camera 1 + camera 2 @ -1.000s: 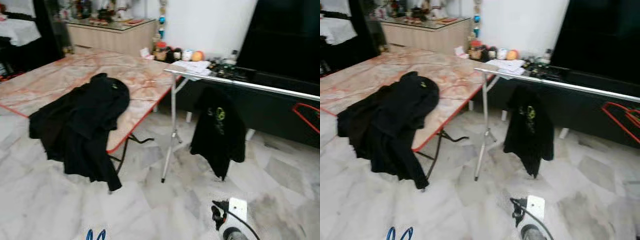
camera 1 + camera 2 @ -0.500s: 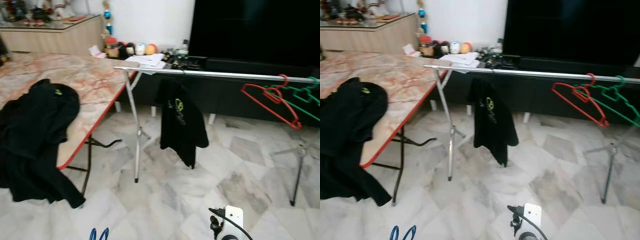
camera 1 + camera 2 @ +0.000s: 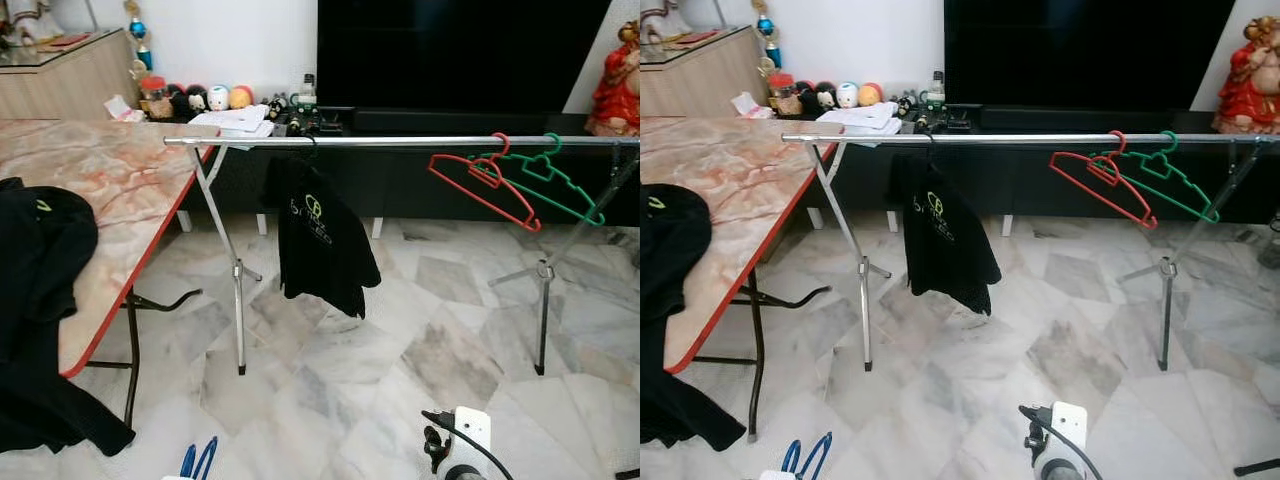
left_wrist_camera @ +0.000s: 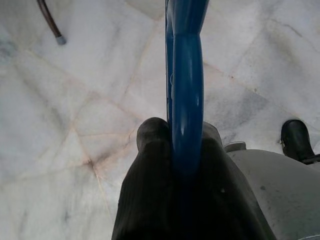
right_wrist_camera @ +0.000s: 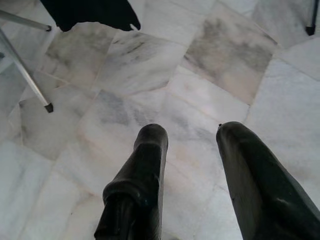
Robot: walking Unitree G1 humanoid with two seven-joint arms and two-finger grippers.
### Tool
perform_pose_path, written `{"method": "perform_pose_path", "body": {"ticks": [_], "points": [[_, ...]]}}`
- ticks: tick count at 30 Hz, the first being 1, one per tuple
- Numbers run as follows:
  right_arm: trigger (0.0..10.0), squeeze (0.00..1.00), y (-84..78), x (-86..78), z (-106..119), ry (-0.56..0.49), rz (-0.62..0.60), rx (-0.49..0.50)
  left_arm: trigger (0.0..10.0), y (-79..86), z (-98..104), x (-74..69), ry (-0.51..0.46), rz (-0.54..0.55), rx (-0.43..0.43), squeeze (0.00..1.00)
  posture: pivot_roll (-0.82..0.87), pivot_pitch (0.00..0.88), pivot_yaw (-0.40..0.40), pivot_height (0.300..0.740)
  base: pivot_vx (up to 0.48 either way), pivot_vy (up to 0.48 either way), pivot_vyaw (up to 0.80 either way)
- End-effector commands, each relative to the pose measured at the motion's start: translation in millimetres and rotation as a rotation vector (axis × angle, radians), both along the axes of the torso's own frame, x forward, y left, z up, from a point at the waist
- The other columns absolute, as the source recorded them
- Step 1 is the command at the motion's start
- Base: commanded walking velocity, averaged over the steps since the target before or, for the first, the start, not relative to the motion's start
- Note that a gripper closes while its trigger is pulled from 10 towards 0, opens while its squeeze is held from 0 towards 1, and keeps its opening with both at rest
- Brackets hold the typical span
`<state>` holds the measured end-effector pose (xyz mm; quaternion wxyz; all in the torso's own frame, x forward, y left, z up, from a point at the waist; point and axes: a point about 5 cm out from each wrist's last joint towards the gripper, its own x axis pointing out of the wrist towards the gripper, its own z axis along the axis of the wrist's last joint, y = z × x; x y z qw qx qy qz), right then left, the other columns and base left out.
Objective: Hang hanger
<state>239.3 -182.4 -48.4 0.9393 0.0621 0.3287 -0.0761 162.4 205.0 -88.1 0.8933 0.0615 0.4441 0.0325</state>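
A marble-patterned table with dark clothing stood at the left of the marble-tiled floor. The left gripper hung low, jaws pinching the glossy blue hanger. A chrome rail carried a black shirt, then a red hanger and a green hanger. The right gripper pointed floorward, jaws spread.

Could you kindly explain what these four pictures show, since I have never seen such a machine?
A walking robot with two arms took them. Two pictures come from its head, two from its wrists. Ahead stands a metal clothes rail carrying a black shirt, a red hanger and a green hanger. A table beside it holds black clothes. The left gripper is shut on a blue hanger. The right gripper is open above the marble floor, holding nothing.
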Motion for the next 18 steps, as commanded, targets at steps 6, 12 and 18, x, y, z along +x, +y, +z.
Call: {"method": "perform_pose_path", "body": {"ticks": [6, 12, 18], "points": [[10.0, 0.0, 2.5, -0.4, -0.6, -0.002, -0.004, 0.012, 10.0, 1.7, -0.4, -2.1, 0.003, -0.015, 0.021, 0.0, 0.09, 0.009, 0.04, 0.74, 0.0, 0.0, -0.78], [10.0, 0.0, 4.9, 3.1, 1.7, -0.017, 0.002, 0.016, 10.0, 2.5, 0.1, -1.6, -0.005, -0.013, 0.026, 0.0, 0.09, 0.015, 0.039, 0.74, 0.0, 0.0, -0.78], [10.0, 0.0, 7.2, 17.7, 13.5, -0.079, 0.084, -0.042, 10.0, 3.0, 3.4, 2.8, -0.047, -0.043, 0.046, 0.0, 0.09, 0.024, 0.047, 0.74, 0.0, 0.0, -0.26]]}}
